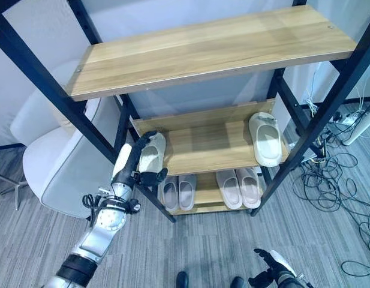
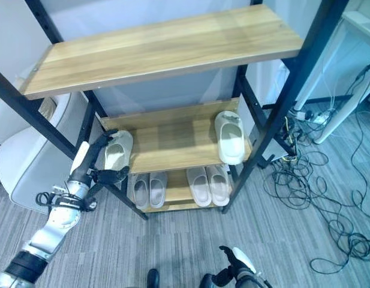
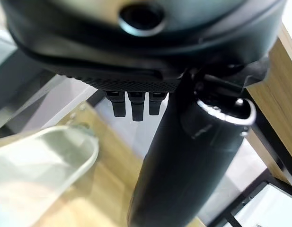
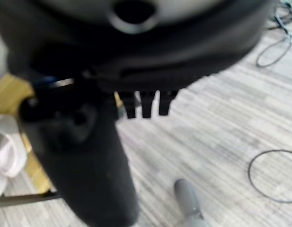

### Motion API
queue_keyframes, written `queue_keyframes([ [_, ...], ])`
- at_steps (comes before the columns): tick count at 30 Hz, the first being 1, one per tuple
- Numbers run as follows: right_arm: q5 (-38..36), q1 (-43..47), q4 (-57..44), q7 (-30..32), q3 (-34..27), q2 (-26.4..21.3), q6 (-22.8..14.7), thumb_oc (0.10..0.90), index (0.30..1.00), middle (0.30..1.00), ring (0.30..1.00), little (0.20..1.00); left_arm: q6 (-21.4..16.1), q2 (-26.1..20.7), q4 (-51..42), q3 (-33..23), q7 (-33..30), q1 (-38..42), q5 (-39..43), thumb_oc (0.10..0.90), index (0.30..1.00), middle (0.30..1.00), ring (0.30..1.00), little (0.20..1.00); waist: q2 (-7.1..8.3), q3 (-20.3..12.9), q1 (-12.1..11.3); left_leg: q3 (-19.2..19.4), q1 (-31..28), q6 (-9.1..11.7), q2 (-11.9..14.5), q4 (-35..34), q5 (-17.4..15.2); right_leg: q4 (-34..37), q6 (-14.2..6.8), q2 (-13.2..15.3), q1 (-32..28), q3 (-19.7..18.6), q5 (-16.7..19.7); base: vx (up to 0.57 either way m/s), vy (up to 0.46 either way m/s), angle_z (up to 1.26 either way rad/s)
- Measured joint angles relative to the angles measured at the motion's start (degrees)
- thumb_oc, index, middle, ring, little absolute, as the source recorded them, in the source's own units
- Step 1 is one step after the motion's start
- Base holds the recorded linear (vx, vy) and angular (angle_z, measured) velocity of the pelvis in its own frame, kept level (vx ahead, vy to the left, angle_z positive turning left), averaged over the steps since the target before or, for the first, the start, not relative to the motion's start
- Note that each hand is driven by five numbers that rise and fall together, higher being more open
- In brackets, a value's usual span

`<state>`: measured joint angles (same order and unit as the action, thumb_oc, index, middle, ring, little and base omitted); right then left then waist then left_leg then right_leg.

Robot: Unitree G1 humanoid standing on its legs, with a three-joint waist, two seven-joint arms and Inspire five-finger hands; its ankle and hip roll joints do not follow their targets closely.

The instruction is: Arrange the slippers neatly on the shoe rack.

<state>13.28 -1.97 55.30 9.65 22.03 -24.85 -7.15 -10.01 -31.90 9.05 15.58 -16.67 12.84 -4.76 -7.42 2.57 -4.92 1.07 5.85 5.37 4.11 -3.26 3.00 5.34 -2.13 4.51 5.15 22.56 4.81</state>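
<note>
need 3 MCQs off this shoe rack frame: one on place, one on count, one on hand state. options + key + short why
1. Where is the slipper that the left hand is beside?
A. top shelf
B. left end of the middle shelf
C. floor

2. How many slippers lie on the bottom shelf?
A. two
B. three
C. four

3. What is the right hand doing?
A. hanging low over the floor, holding nothing
B. gripping a slipper
C. pressing on the top shelf

Key:
1 B: the left hand is open beside the cream slipper at the left end of the middle shelf; a second cream slipper lies at its right end.
2 C: the bottom shelf carries a greyish pair and a pinkish pair.
3 A: the right hand shows low over the carpet, away from the shoe rack, with nothing in it.
</note>
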Motion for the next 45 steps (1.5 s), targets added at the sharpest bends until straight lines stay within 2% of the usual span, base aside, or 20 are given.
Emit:
queue_keyframes([
  [4,-0.63,2.11,-1.79,-1.98,0.11,-0.99,0.02,0.8,0.9,0.9,0.9,0.9,1.72,-8.12,6.04,2.39,-0.42,10.4,-7.02,0.8,0.9,0.9,0.9,0.9,0.39,1.01,0.94,0.64,3.47,0.33,0.01,0.04,0.84,-0.01,0.26,0.02,3.9,-0.87,1.2,-0.06,0.002,-0.11],
  [6,-0.9,2.75,-2.33,-2.07,0.16,-1.4,-0.21,0.8,0.9,0.9,0.9,0.9,2.36,-9.71,7.34,3.05,-0.93,13.25,-9.7,0.8,0.9,0.9,0.9,0.9,0.54,1.96,1.32,0.9,3.83,0.3,0.04,0.03,0.97,-0.01,0.41,-0.01,4.44,-1.05,1.41,-0.03,0.0,-0.05],
  [8,-1.03,3.69,-2.35,-2.17,0.22,-1.71,-0.2,0.8,0.9,0.9,0.9,0.9,3.07,-13.84,9.39,7.19,-1.17,18.41,-14.04,0.8,0.9,0.9,0.9,0.9,0.82,2.15,1.33,1.35,5.51,0.26,0.08,0.0,1.37,-0.02,0.65,-0.04,6.27,-1.23,1.8,-0.02,0.001,-0.06],
  [10,-1.13,4.52,-2.35,-2.37,0.38,-1.72,-0.19,0.8,0.9,0.9,0.9,0.9,3.37,-14.65,9.91,7.67,-1.33,19.99,-16.73,0.8,0.9,0.9,0.9,0.9,0.96,2.3,1.38,1.65,6.03,0.17,0.04,-0.02,1.45,-0.02,0.77,-0.05,7.16,-2.05,2.14,-0.02,0.003,-0.14],
  [13,-1.25,5.2,-3.42,-3.2,1.79,-2.2,-0.22,0.8,0.9,0.9,0.9,0.9,3.94,-17.28,12.12,13.71,-1.48,25.0,-20.75,0.8,0.9,0.9,0.9,0.9,1.12,2.4,1.92,1.82,6.57,0.17,0.02,-0.02,1.46,-0.03,0.77,-0.05,7.76,-2.31,2.2,-0.02,0.004,-0.04],
  [15,-1.46,5.93,-4.81,-3.27,2.25,-2.24,-0.8,0.8,0.9,0.9,0.9,0.9,3.91,-18.68,12.86,15.86,-1.44,27.15,-23.36,0.8,0.9,0.9,0.9,0.9,1.32,2.57,2.77,2.01,7.03,0.16,0.05,-0.01,1.46,-0.03,0.76,-0.06,8.32,-2.46,2.32,0.0,0.009,-0.05],
  [20,-3.09,6.33,-6.47,-3.7,2.32,-2.41,-1.27,0.8,0.9,0.9,0.9,0.9,3.95,-19.01,13.66,17.32,-1.4,29.43,-26.96,0.8,0.9,0.9,0.9,0.9,2.19,3.21,3.32,2.6,6.97,0.16,0.07,-0.01,1.46,-0.03,0.76,-0.07,8.48,-2.67,2.32,0.0,0.003,-0.04],
  [26,-3.6,6.91,-6.65,-4.39,2.49,-2.77,-1.63,0.8,0.9,0.9,0.9,0.9,3.85,-20.67,15.44,24.54,-0.95,33.1,-30.37,0.8,0.9,0.9,0.9,0.9,2.51,3.42,3.37,2.76,6.98,0.16,-0.02,-0.01,1.46,-0.04,0.76,0.0,8.5,-2.75,2.32,0.0,0.0,0.0],
  [35,-3.66,6.95,-6.69,-4.4,2.47,-2.81,-2.0,0.8,0.9,0.9,0.9,0.9,3.73,-20.96,15.79,24.77,0.61,33.09,-30.84,0.8,0.9,0.9,0.9,0.9,3.21,4.09,3.4,2.88,6.96,0.16,0.0,-0.03,1.46,-0.04,0.77,-0.01,8.55,-3.08,2.33,0.0,0.0,-0.01],
  [45,-3.87,7.51,-6.76,-4.49,3.24,-2.91,-2.09,0.8,0.9,0.9,0.9,0.9,2.62,-26.05,17.93,32.76,2.6,39.04,-33.68,0.8,0.9,0.9,0.9,0.9,3.15,4.17,2.96,3.01,6.59,0.17,0.01,-0.03,1.46,-0.04,0.79,-0.02,8.29,-3.15,2.35,0.0,-0.001,0.0],
])
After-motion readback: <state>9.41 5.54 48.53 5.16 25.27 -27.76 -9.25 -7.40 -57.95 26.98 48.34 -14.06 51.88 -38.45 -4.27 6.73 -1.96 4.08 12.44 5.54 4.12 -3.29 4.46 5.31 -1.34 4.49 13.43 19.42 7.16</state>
